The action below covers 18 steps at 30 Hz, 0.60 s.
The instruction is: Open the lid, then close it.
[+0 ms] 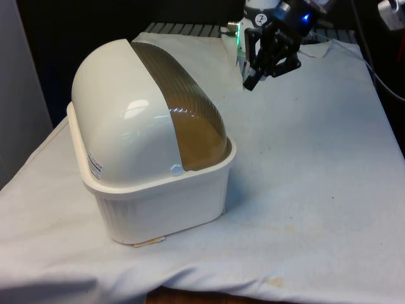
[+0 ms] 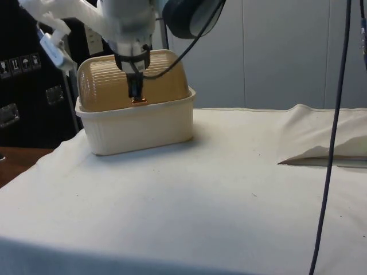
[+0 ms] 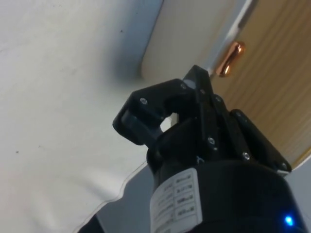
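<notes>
A cream bread box (image 1: 158, 202) stands on the front view's left, and its ribbed brown roll lid (image 1: 190, 120) is down to the rim. In the side view the brown lid (image 2: 160, 86) faces the camera, with a small copper handle (image 2: 138, 101) at its lower edge. The wrist view has the copper handle (image 3: 231, 57) just beyond the fingers. My black gripper (image 1: 252, 81) hangs in the air beside the box's lid side, a little away from it. Seen from the side, the gripper (image 2: 136, 91) is just above the handle. The gripper (image 3: 165, 104) looks shut and holds nothing.
White cloth (image 1: 316, 164) covers the table, with open room on the front view's right of the box. A fold in the cloth (image 2: 321, 154) rises on the side view's right. Dark cables (image 2: 330, 143) hang down there.
</notes>
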### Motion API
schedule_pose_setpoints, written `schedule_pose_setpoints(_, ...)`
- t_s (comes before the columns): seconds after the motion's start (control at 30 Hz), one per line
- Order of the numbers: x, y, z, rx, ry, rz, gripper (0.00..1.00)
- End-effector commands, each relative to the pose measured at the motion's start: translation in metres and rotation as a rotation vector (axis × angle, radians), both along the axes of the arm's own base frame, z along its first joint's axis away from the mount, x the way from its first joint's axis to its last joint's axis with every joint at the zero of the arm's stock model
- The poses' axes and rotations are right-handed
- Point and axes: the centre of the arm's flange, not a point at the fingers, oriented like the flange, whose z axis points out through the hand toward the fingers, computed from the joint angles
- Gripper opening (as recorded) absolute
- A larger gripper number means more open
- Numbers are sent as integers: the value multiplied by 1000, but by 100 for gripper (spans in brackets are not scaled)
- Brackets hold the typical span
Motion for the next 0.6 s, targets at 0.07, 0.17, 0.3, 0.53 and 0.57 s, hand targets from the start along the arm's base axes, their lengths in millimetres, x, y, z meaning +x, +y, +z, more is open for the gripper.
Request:
schedule_pose_setpoints(0.07, 4, -2, -5, -15, -17, 0, 0)
schedule_pose_setpoints(0.17, 5, -3, -10, -27, -19, -5, 0)
schedule_pose_setpoints(0.3, 7, -5, -15, -66, -39, -10, 0)
schedule_pose_setpoints(0.53, 6, -5, -25, -94, -55, -21, 0)
schedule_pose_setpoints(0.57, 6, -6, -27, -98, -58, -23, 0)
